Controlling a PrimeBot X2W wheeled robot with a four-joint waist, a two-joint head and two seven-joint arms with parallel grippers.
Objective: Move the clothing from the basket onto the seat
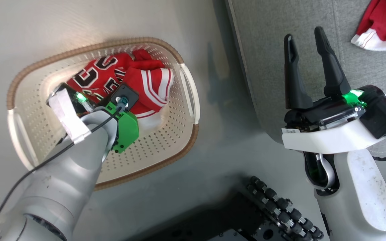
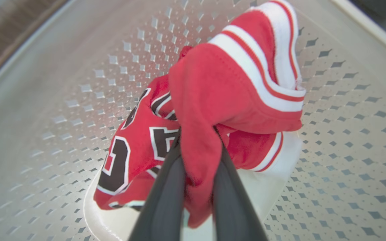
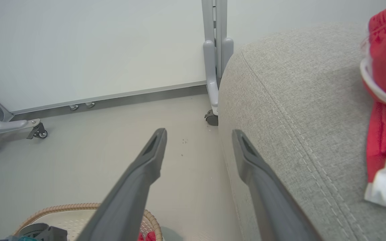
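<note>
Lying bunched in the basket [image 1: 35, 110], the clothing [image 1: 122, 78] is a red jersey with black-and-white lettering and white-striped trim. The left gripper [image 2: 198, 140] dips into the basket, its two dark fingers pinched on a fold of that red cloth. Right of the basket stands the grey seat [image 1: 280, 67], with a second red garment [image 1: 382, 25] on it, well apart from the basket. The right gripper [image 1: 303, 35] hovers outside the basket at the seat's edge, fingers spread, holding nothing.
</note>
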